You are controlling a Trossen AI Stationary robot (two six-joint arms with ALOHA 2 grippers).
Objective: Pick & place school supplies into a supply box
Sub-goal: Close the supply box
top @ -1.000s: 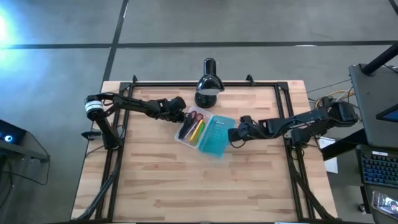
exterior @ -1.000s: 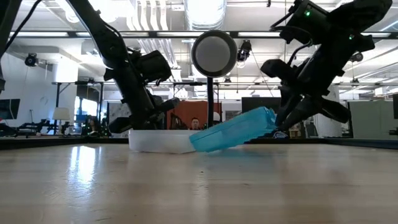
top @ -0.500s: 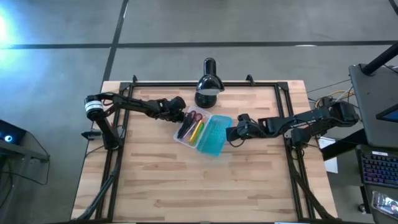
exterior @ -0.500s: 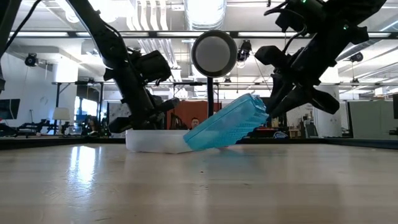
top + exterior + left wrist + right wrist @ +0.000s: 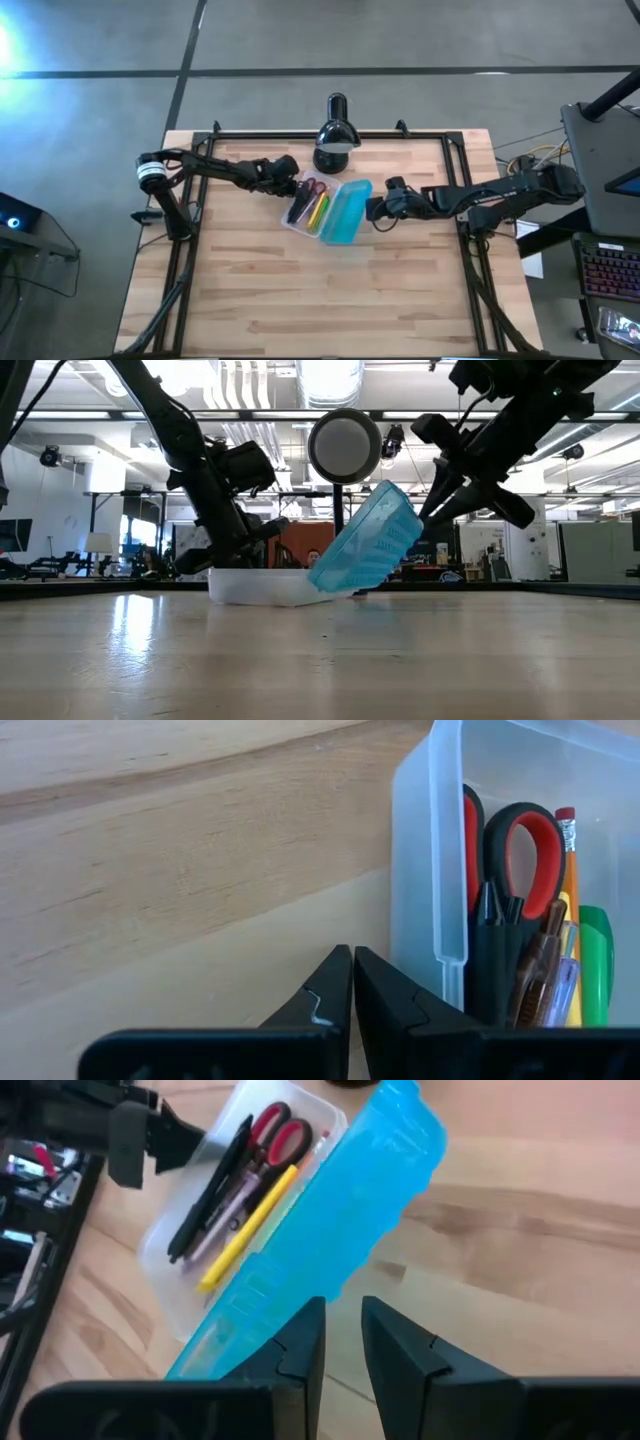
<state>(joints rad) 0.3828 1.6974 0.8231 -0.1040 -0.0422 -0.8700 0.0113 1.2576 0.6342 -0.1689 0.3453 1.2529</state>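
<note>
The supply box stands at the table's middle, with its clear tray [image 5: 300, 215] flat on the wood. Its turquoise lid [image 5: 343, 212] stands steeply tilted up, and its hinged edge stays at the tray. In the tray lie the school supplies [image 5: 312, 207]: red-handled scissors [image 5: 515, 840], a yellow pencil [image 5: 245, 1230], a green pen [image 5: 597, 960] and dark pens. My right gripper [image 5: 373, 210] is shut on the lid, coming from the table's right. My left gripper [image 5: 352, 982] is shut, low beside the tray's long side wall [image 5: 432, 890]. My left gripper's shut fingers stand close beside the tray's long side wall [image 5: 440, 970]; I cannot tell whether they touch it. My right gripper holds the lid at its free long edge [image 5: 335, 1295], right at the fingertips [image 5: 424, 522]. It comes slanting down from the table's right. The lid leans up steeply, its hinged edge down at the tray.
A black desk lamp [image 5: 335, 140] stands just beyond the box at the table's far edge, and its round head [image 5: 345, 448] shows above the box. A black frame rail [image 5: 300, 133] runs along the table's far and side edges. Bare wood lies on the near side.
My right gripper has risen and drawn a little toward the box. The lid has swung up about its hinged edge, from nearly flat to steeply tilted. The tray has stayed in place.
</note>
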